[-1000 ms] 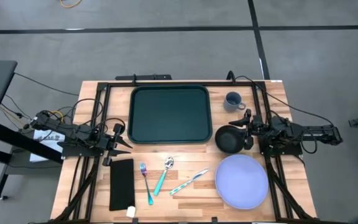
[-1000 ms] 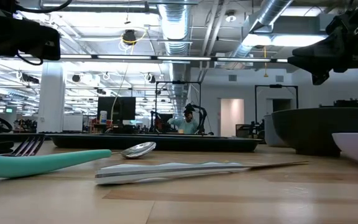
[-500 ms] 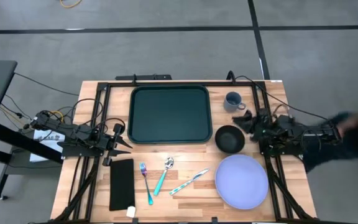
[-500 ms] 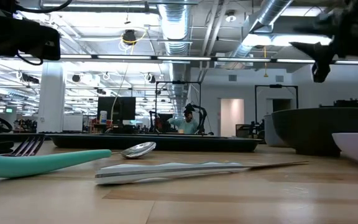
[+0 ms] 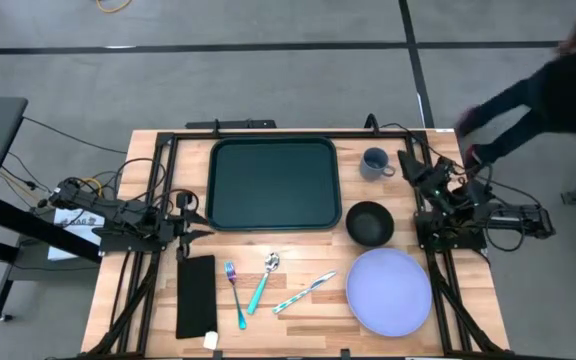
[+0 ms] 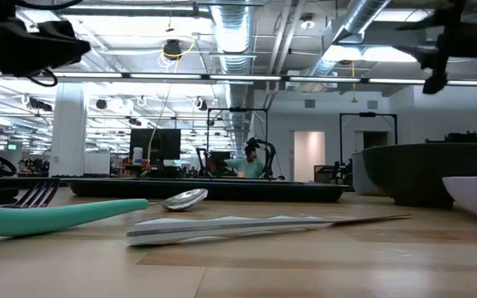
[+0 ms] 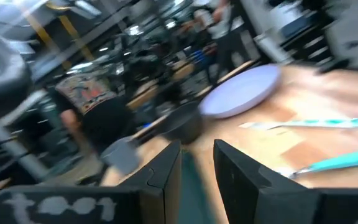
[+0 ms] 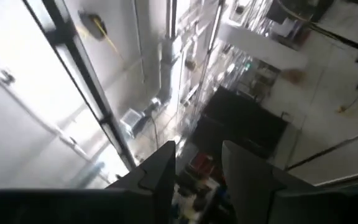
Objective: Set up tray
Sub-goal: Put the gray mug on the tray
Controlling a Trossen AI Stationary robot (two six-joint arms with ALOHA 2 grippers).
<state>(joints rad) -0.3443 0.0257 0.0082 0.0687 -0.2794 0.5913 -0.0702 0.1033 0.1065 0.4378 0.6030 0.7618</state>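
Note:
The dark green tray (image 5: pixel 274 185) lies flat at the table's far middle. Right of it stand a blue-grey mug (image 5: pixel 374 162) and a black bowl (image 5: pixel 369 222). A lavender plate (image 5: pixel 389 290) rests near the right near edge. A black napkin (image 5: pixel 196 295), a fork (image 5: pixel 235 293), a teal-handled spoon (image 5: pixel 263 280) and a knife (image 5: pixel 305 292) lie along the near side. My left gripper (image 5: pixel 194 223) hovers left of the tray, open by a narrow gap. My right gripper (image 5: pixel 408 161) is raised beside the mug, open, its wrist view facing the ceiling.
Dark frame rails (image 5: pixel 158 200) run along both sides of the table under the arms. A person's blurred dark trouser legs pass beyond the table's far right corner. Bare wood shows between the tray and the cutlery.
My right gripper has left its place beside the black bowl, risen and swung toward the far edge next to the mug, tipping upward. My left gripper has rolled about its own axis while staying left of the tray. A person has moved past on the right.

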